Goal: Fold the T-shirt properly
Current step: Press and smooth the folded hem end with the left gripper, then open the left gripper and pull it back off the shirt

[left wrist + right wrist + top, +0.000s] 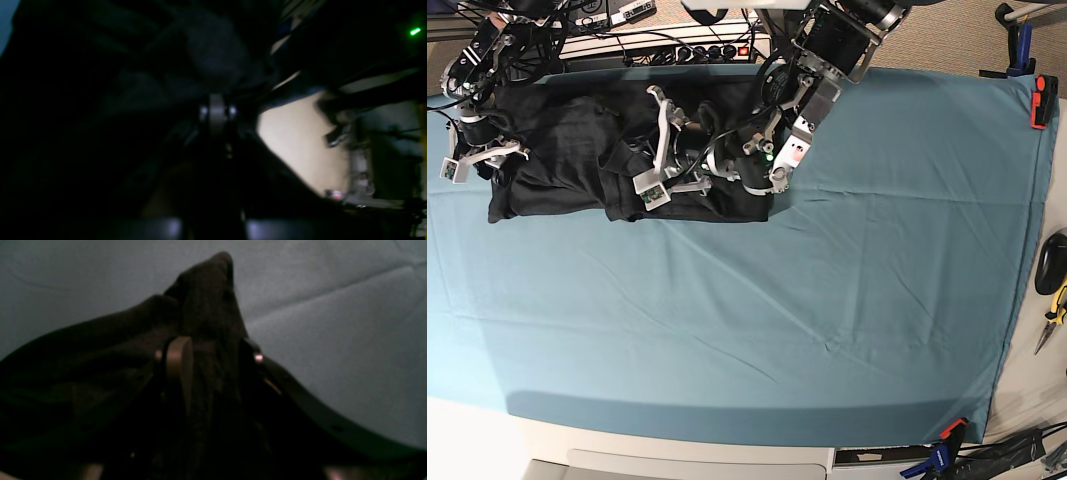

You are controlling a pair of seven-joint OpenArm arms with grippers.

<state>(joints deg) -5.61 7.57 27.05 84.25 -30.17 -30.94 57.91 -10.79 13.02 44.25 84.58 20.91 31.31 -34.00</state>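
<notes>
A: Mid-fold, by the look of it. T-shirt (617, 160) bunched at the far left corner of the worktop, on the teal cloth (757, 300), already gathered into a rough dark band.

B: Right claw (213, 350) part open around a ridge of black fabric, seen plainly in the right wrist view, cloth standing up between the jaws. Left claw (218, 111) shut tight, deep among dark folds; probably pinching the shirt too, but too murky to say for sure.

A: Next move, then?

B: Likely moving the left claw on, then opening it. Calls for the left arm travelling while the right stays still, keeping the cloth taut, and releasing only once down, or else more bunching.

A: Anything hidden?

B: Plenty. Print not visible anywhere. Sleeves and collar impossible to pick out in the heap. Left wrist view almost black and blurred. From the base view, both claws lost among arms, cables and black fabric. Number of layers already folded: cannot tell.
</notes>
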